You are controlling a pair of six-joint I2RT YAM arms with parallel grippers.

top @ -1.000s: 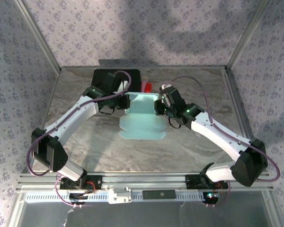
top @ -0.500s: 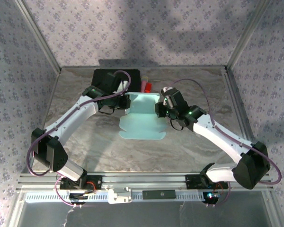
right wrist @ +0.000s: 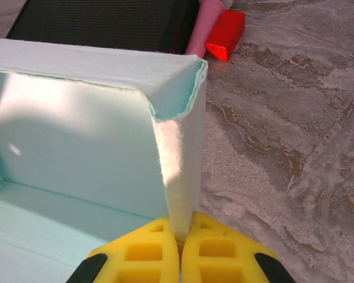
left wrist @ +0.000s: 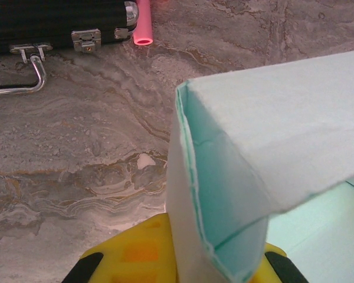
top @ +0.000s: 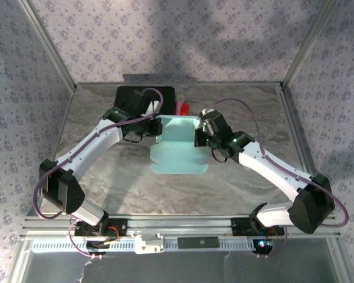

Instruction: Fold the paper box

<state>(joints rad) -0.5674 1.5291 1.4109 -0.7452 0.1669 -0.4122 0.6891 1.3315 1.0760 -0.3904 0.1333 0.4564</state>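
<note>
The paper box (top: pixel 176 147) is pale light-blue card lying partly folded at the middle of the marble table, its back wall and two side walls raised and its front flaps flat. My left gripper (top: pixel 156 131) is shut on the left side wall; in the left wrist view that doubled wall (left wrist: pixel 224 177) runs down between the yellow fingers (left wrist: pixel 135 253). My right gripper (top: pixel 197 137) is shut on the right side wall. The right wrist view has the upright card edge (right wrist: pixel 180 171) pinched where the yellow pads (right wrist: pixel 147 253) meet, at the box's back right corner.
A black case (top: pixel 135 97) with metal latches lies just behind the box at the back left. A pink tube (top: pixel 180 107) and a red block (top: pixel 187 107) sit beside it. Patterned walls and aluminium posts close in the table; bare marble (top: pixel 253 112) lies right and in front.
My right gripper has closed onto the box's right side wall and its arm has shifted slightly left. The left gripper has kept its hold without moving.
</note>
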